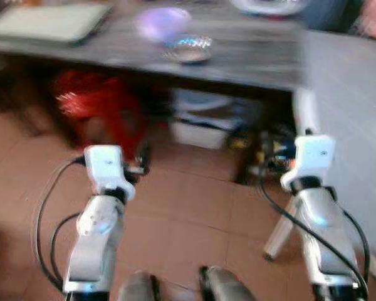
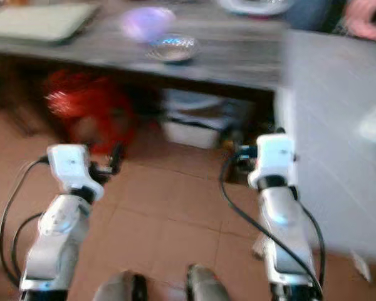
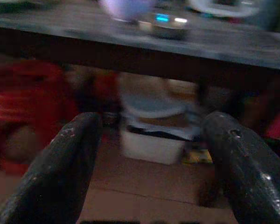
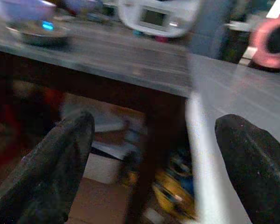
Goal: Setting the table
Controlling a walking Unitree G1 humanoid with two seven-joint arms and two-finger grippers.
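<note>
A dark wooden table [image 1: 250, 59] stands ahead of me, blurred. On it sit a pale purple bowl [image 1: 163, 22] and, just in front of that, a shiny metal bowl [image 1: 188, 49]. My left gripper [image 3: 149, 140] is held low in front of the table edge, open with nothing between its fingers. My right gripper [image 4: 154, 140] is also open and empty, near the corner where the dark table meets a white table [image 1: 351, 113]. Both silver arms reach forward over the tiled floor.
A flat grey-green slab [image 1: 50, 22] lies at the table's left and a white appliance [image 4: 158, 16] at the back. Under the table are a red stool [image 1: 91, 103] and a white box [image 1: 200, 128]. A pink object [image 4: 273, 42] is at the far right.
</note>
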